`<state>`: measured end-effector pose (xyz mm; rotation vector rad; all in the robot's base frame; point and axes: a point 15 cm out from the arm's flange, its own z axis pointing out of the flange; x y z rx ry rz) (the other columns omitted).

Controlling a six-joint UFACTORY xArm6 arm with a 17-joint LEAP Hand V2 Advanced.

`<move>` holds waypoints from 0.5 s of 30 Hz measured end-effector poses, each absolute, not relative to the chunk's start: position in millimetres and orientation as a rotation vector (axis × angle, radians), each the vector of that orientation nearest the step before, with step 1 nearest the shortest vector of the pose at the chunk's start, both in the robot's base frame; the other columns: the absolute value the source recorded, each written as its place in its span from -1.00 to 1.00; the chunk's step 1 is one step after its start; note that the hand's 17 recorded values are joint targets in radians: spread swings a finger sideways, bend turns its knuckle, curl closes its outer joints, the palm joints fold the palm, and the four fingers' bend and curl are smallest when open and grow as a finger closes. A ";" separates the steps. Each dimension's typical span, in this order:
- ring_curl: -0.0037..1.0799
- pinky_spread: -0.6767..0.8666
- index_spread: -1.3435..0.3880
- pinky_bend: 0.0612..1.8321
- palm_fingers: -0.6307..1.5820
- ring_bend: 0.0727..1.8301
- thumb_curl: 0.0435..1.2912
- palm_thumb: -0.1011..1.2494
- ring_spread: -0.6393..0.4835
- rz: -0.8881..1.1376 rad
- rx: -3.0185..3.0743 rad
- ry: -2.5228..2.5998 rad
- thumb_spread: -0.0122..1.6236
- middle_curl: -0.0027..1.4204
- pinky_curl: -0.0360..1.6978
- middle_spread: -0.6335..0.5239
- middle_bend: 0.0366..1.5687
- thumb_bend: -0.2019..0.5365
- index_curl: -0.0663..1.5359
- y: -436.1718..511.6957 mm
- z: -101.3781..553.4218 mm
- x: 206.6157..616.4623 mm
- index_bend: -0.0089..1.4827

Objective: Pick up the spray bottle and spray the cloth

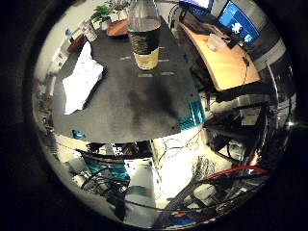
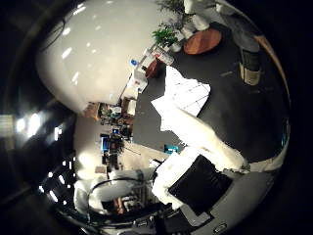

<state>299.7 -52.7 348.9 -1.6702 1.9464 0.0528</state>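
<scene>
The spray bottle [image 1: 144,40], clear with a dark band and yellowish liquid, stands upright near the far edge of the dark table [image 1: 135,101]. The white cloth [image 1: 83,79] lies crumpled on the same table, away from the bottle. In the right thumb side palm view the cloth [image 2: 182,100] lies in the middle of the table and the bottle [image 2: 250,57] stands beyond it. My hand [image 2: 201,182] is high above the table's near edge, well away from both. Its white and black fingers [image 2: 217,149] reach out relaxed and hold nothing.
A wooden desk [image 1: 223,60] with monitors stands beside the dark table. A round wooden tray lies at the dark table's far end, with potted plants by it. Shelves and clutter [image 1: 111,159] sit below the table's near edge.
</scene>
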 end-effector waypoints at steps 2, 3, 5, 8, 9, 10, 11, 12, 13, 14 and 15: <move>-0.53 0.21 0.18 -0.68 -0.03 -0.59 -0.64 0.09 0.24 0.048 -1.638 1.943 0.49 -0.44 -0.68 0.04 -0.69 -0.50 -0.48 -57.7 349.5 300.2 -0.75; -0.52 0.21 0.18 -0.68 -0.03 -0.59 -0.64 0.09 0.24 0.046 -1.622 1.940 0.49 -0.45 -0.68 0.04 -0.70 -0.50 -0.48 -59.5 350.3 300.8 -0.75; -0.52 0.21 0.18 -0.67 -0.04 -0.58 -0.64 0.09 0.24 0.037 -1.592 1.932 0.49 -0.45 -0.68 0.05 -0.71 -0.50 -0.48 -63.7 352.6 302.0 -0.75; -0.52 0.21 0.20 -0.65 -0.06 -0.57 -0.64 0.09 0.24 0.029 -1.542 1.927 0.49 -0.45 -0.68 0.08 -0.72 -0.50 -0.49 -70.9 353.0 302.6 -0.75; -0.52 0.21 0.20 -0.65 -0.06 -0.57 -0.64 0.09 0.24 0.043 -1.521 1.931 0.49 -0.45 -0.68 0.08 -0.72 -0.50 -0.49 -71.7 348.2 302.0 -0.76; -0.51 0.21 0.20 -0.64 -0.07 -0.56 -0.64 0.09 0.24 0.046 -1.502 1.930 0.49 -0.45 -0.67 0.08 -0.73 -0.50 -0.49 -73.1 346.5 301.8 -0.76; -0.51 0.21 0.21 -0.64 -0.07 -0.56 -0.64 0.09 0.25 0.042 -1.487 1.931 0.49 -0.44 -0.67 0.09 -0.73 -0.50 -0.50 -75.8 346.4 301.4 -0.77; -0.51 0.21 0.22 -0.63 -0.08 -0.56 -0.64 0.09 0.25 0.041 -1.478 1.935 0.49 -0.44 -0.67 0.10 -0.72 -0.50 -0.50 -78.0 345.3 300.7 -0.76; -0.51 0.21 0.23 -0.63 -0.08 -0.55 -0.64 0.09 0.26 0.037 -1.468 1.941 0.49 -0.44 -0.67 0.11 -0.72 -0.50 -0.50 -80.8 344.8 299.9 -0.76; -0.51 0.21 0.23 -0.62 -0.09 -0.55 -0.64 0.09 0.26 0.033 -1.455 1.947 0.49 -0.44 -0.67 0.11 -0.72 -0.50 -0.51 -84.0 344.3 299.0 -0.76; -0.51 0.21 0.23 -0.62 -0.09 -0.54 -0.64 0.09 0.26 0.030 -1.446 1.952 0.49 -0.43 -0.67 0.11 -0.71 -0.50 -0.51 -86.8 344.0 298.4 -0.76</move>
